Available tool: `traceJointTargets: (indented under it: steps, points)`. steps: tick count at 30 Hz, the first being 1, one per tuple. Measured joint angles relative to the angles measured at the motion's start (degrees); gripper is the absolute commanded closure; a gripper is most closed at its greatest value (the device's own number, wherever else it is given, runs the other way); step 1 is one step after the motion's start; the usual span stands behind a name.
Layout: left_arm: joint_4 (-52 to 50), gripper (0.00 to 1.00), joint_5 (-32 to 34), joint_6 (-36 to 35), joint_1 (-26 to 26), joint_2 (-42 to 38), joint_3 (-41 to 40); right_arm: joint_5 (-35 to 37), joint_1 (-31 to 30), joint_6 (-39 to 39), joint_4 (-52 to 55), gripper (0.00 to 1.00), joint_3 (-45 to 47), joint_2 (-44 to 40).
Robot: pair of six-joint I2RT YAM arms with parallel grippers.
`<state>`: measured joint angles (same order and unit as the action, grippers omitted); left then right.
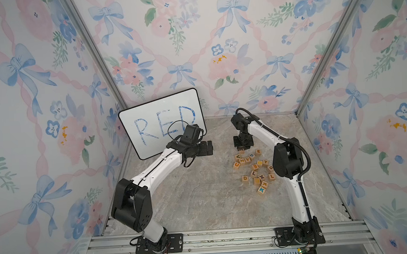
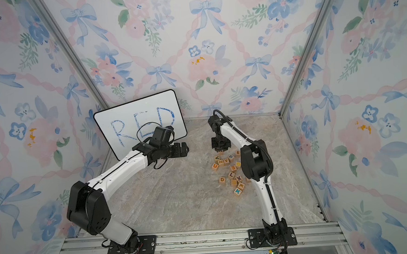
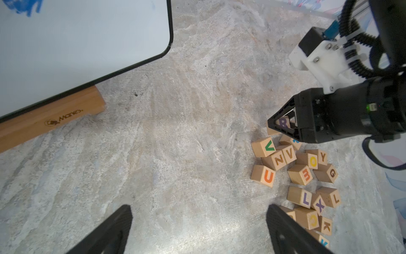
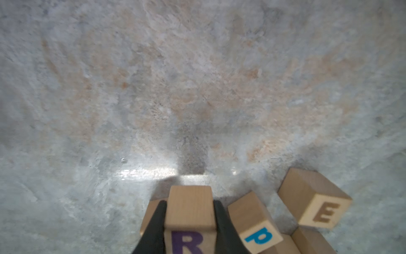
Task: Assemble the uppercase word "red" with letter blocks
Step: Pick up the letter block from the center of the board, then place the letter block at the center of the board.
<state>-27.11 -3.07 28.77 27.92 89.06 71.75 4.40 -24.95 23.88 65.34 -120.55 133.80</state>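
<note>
Clamped tight in right gripper (image 4: 190, 202): R block (image 4: 190, 214), purple R cropped by frame, at block pile (image 1: 253, 168) side nearest tabletop (image 1: 202, 205) back edge. Just beside: blue P block (image 4: 256, 226), E block (image 4: 316, 207). Left gripper (image 3: 198, 209) spread wide, empty, fingers cut off by frame. RED in blue on whiteboard (image 1: 148, 111) at back-left corner, D part-hidden behind left arm (image 1: 158, 164). Wooden stand (image 3: 33, 129) logo readable, which way up unclear.
</note>
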Motion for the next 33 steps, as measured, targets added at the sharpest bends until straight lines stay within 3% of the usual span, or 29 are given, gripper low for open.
traceJointTargets:
  steps: [15,33]
  points:
    - [-0.04,0.02,0.24,0.0,0.0,-16.76,-15.43,1.4,-5.97,6.78,5.29,0.83,-7.08,-3.21]
    - [-1.84,0.02,-1.09,3.17,0.0,-35.1,-27.39,0.68,-17.11,17.51,6.58,0.83,-7.32,-3.21]
